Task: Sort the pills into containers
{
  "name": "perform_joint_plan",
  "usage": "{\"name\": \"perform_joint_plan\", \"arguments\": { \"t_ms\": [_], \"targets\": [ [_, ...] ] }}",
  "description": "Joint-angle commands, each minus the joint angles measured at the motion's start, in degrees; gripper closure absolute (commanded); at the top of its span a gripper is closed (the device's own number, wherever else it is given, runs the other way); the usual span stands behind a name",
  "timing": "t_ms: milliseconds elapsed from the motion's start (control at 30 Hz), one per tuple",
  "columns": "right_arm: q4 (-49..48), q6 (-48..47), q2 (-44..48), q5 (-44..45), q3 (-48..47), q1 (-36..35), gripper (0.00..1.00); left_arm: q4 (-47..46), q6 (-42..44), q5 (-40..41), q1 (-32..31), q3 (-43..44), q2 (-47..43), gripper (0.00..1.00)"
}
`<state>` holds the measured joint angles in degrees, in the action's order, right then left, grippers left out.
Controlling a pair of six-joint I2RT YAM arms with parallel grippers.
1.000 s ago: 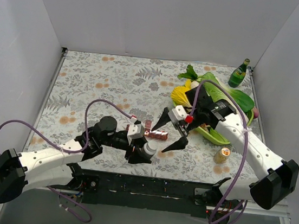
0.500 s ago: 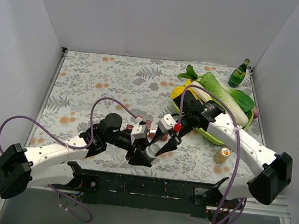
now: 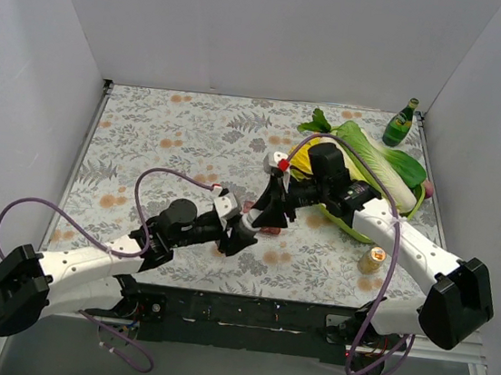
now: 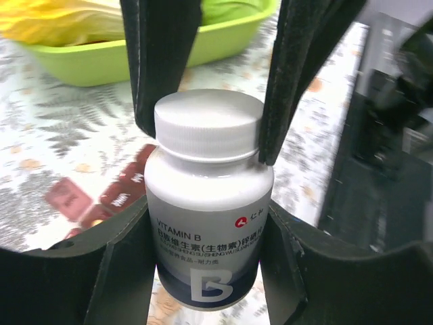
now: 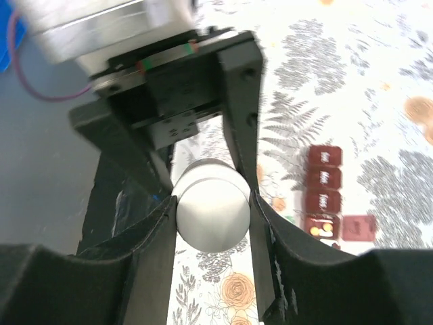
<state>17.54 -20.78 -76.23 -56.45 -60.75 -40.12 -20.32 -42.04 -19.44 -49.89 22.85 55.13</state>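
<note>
We see the left gripper [image 4: 206, 217] clenched round the body of a white vitamin bottle [image 4: 203, 271], one finger pressed to each side of the label; the bottle is held off the floral tablecloth [image 3: 175, 132], its neck pointing towards 2 o'clock in the top view. The right gripper [image 5: 212, 198] meets it from that side, and its two dark fingers grasp the white cap [image 4: 208, 122] at 9 and 3 o'clock of the cap as the left wrist sees it; the cap sits on the bottle.

The containers [image 5: 323, 193], a dark-red strip of small compartments, lie flat on the cloth just beside the bottle, at 3 o'clock of the cap in the right wrist view and apart from both grippers; the compartment at the strip's 6 o'clock end shows something yellowish inside, with a red flap lying beside it.

In the top view, a green tray [image 4: 101, 64] of leafy greens [image 3: 374, 152] lies at 2 o'clock of the grippers; a green glass bottle [image 3: 401, 124] stands upright beyond it at 1 o'clock; a small tan-lidded jar [image 3: 372, 259] stands at 4 o'clock, well apart.
</note>
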Motion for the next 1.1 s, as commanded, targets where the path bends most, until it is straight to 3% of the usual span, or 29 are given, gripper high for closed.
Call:
{"name": "perform_joint_plan", "arguments": {
  "t_ms": [0,400,600,667,700,800,833,933,1067],
  "targets": [
    [-7.08,20.33,-2.43,5.82,2.13,0.83,0.92,-13.51,-0.14,25.06,1.2,3.6,4.79,1.0],
    [-11.82,30.62,-7.18,6.88,2.92,2.41,0.93,-12.03,0.03,36.84,0.41,7.38,13.16,1.0],
    [-12.79,27.83,-6.83,5.12,2.39,2.33,0.94,-13.61,0.65,29.57,0.49,5.37,12.98,0.98],
    [-12.27,26.06,-6.13,5.03,2.3,2.5,0.94,-13.52,-0.23,25.34,0.49,3.96,11.32,0.85],
    [-12.01,24.4,-5.78,5.12,2.39,2.5,0.94,-12.83,-0.49,23.94,0.49,3.61,10.62,0.71],
    [-11.48,22.45,-4.46,5.91,2.92,2.59,0.95,-12.03,-1.46,19.98,0.49,1.41,7.28,0.54],
    [-11.48,21.66,-4.28,5.82,3.09,2.76,0.95,-11.94,-1.81,19.53,0.49,0.97,6.57,0.44],
    [-11.3,20.95,-3.58,6.17,3.53,2.94,0.96,-10.63,-2.43,16.9,0.49,-0.09,4.63,0.29],
    [-12.27,21.21,-2.79,5.12,4.15,3.38,0.96,-9.66,-3.31,14.88,0.49,-0.96,3.75,0.2]
  ]
}}
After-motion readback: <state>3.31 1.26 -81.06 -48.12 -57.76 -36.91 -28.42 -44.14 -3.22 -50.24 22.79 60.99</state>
